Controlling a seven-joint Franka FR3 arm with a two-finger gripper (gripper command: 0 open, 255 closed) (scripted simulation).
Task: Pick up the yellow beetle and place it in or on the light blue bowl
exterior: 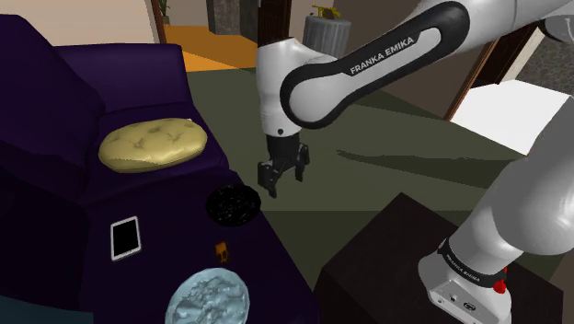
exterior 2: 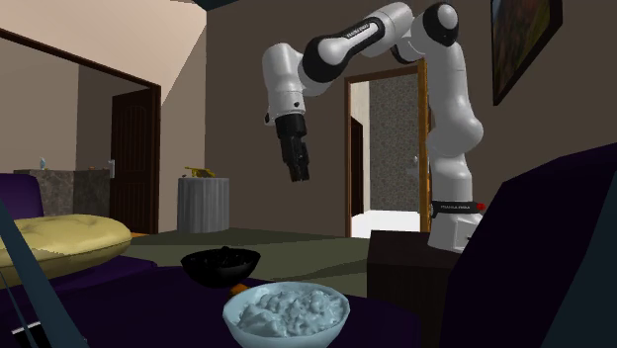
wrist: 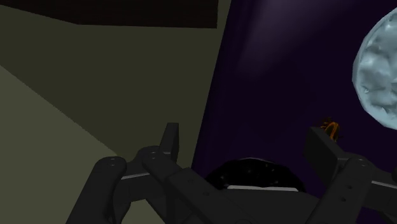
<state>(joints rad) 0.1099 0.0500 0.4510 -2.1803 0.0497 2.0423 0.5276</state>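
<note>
Found the hand point(exterior: 282, 179) hanging in the air well above the purple sofa seat point(exterior: 55, 212), fingers apart and nothing between them. Located the beetle point(exterior: 222, 248), drawn orange-yellow and very small, lying on the seat between the black bowl point(exterior: 232, 203) and the light blue bowl point(exterior: 241, 287), near both and touching neither so far as can be told. Noted in the wrist view a hand point(wrist: 245, 143) lined up over the black bowl point(wrist: 254, 175) rather than over the beetle point(wrist: 329, 127), seen off by one fingertip, with the light blue bowl point(wrist: 382, 70) beyond it. Judged the step in hand to be the approach, with the grasp not yet begun. Recommend shifting sideways first, away from the black bowl and toward the light blue one, until the beetle lies midway between the fingers, and descending straight down only then. Recommend keeping the fingers wide until astride the body, and turning the wrist if needed to keep both fingers off the bowl rims. Expect little margin with so small a target and a soft seat likely to give under contact, so close gently and low on the body. Cannot tell the beetle's orientation. Logged a yellow cushion point(exterior: 152, 145) and a phone point(exterior: 125, 237) farther along the seat, well apart from the path.
</note>
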